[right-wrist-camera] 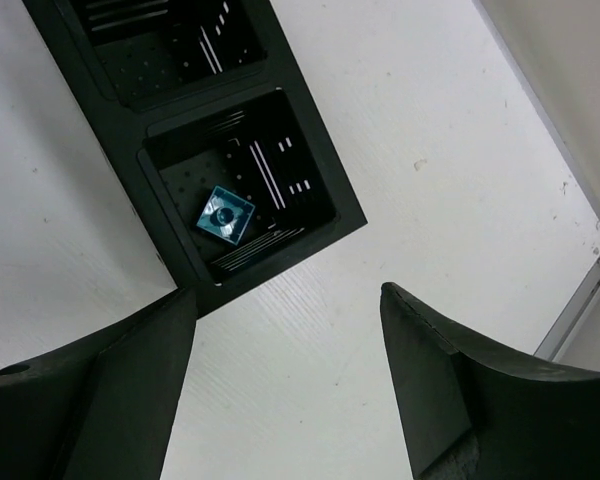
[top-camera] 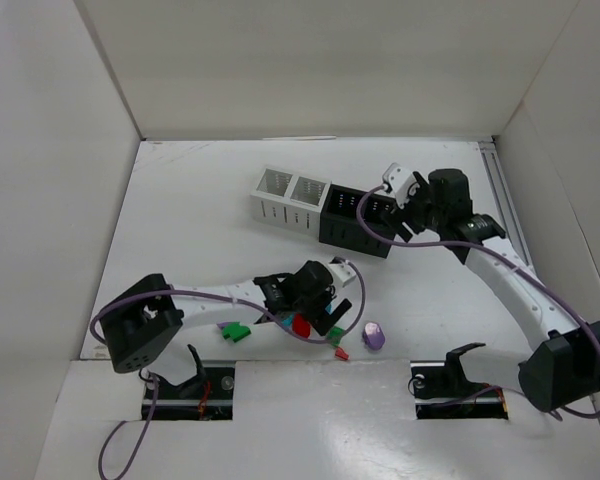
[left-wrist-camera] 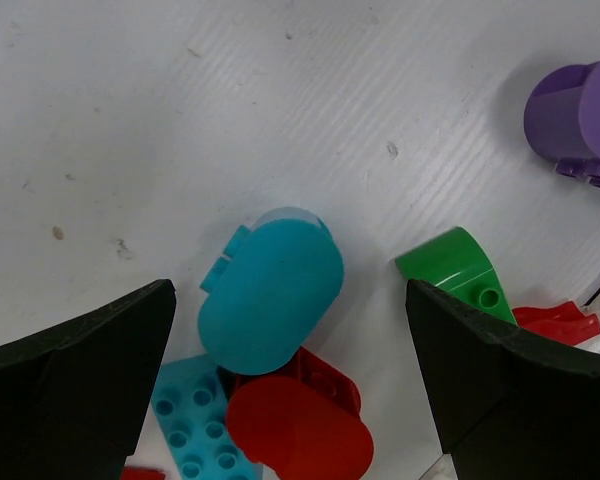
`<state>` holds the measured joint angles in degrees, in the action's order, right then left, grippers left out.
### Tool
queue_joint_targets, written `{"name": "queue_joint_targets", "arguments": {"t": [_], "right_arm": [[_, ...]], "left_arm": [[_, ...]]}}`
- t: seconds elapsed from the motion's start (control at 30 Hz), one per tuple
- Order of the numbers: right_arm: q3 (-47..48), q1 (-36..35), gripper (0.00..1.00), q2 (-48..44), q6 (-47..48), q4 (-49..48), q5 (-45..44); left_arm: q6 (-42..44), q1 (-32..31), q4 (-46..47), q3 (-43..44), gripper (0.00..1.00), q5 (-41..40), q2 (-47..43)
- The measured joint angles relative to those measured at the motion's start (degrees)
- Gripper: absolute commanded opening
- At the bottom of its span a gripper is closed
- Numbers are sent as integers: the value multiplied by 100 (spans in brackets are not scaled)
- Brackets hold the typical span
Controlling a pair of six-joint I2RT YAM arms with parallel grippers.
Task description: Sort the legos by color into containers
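Inside the end black cup point(right-wrist-camera: 320, 165) lies a small square teal brick point(right-wrist-camera: 226, 216), just ahead of the right gripper point(right-wrist-camera: 288, 292), whose fingers are spread and empty. Between the spread left gripper point(left-wrist-camera: 290, 285) fingers sits a teal oval point(left-wrist-camera: 272, 295).

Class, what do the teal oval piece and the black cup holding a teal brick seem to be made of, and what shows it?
Teal oval piece: likely hard moulded plastic, smooth and slightly glossy; even colour, soft sheen, rounded edges.
Black cup: probably rigid plastic, fairly matte; thin slotted walls, dotted floor, faint glints.
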<state>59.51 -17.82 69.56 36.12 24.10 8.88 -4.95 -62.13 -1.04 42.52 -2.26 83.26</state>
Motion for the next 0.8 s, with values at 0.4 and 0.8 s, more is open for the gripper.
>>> {"name": "queue_joint_targets", "arguments": {"t": [0.4, 0.8], "right_arm": [[-310, 286, 78, -490, 9, 98, 98], [-503, 592, 78, -1099, -52, 378, 11]], "left_arm": [[153, -188, -37, 310, 40, -249, 640], [-247, -188, -387, 909, 3, -1279, 881]]}}
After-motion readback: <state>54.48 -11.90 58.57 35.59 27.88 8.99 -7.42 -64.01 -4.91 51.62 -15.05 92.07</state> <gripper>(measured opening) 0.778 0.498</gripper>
